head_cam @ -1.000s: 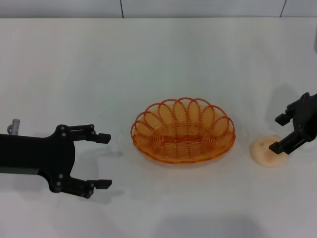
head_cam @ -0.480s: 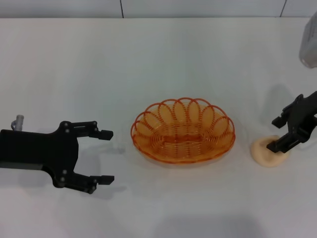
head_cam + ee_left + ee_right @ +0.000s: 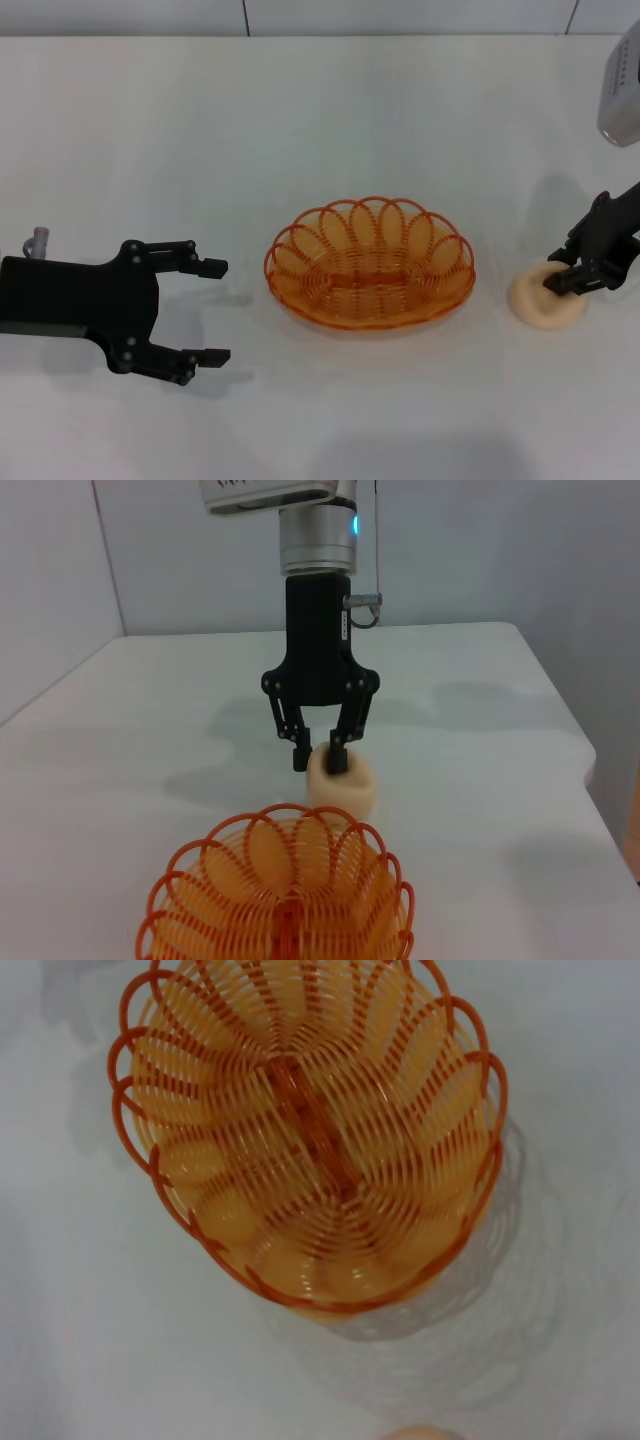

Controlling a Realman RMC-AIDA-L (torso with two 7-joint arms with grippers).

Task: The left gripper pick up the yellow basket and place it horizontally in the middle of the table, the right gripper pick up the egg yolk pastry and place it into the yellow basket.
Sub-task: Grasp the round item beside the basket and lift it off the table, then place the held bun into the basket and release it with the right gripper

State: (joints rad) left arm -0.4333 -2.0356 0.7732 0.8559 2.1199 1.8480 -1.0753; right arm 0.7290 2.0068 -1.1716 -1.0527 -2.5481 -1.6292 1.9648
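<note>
Yellow basket [image 3: 369, 264] oval looped wire, pastry [image 3: 547, 296] domed

From the head we look forward and steeply down on the table [image 3: 320, 110], taking in both arms from some way off, with the basket [image 3: 369, 263] in the middle.

From the left wrist we look low and nearly level across the table, toward the right gripper [image 3: 319, 759] and the pastry [image 3: 343, 784], with the basket's rim [image 3: 278, 825] close before us and walls beyond.

From the right wrist we look almost straight down, close over the basket [image 3: 310, 1130], which fills most of the view; the pastry [image 3: 420, 1433] just shows at the edge.

All three views share the basket and the pastry.
</note>
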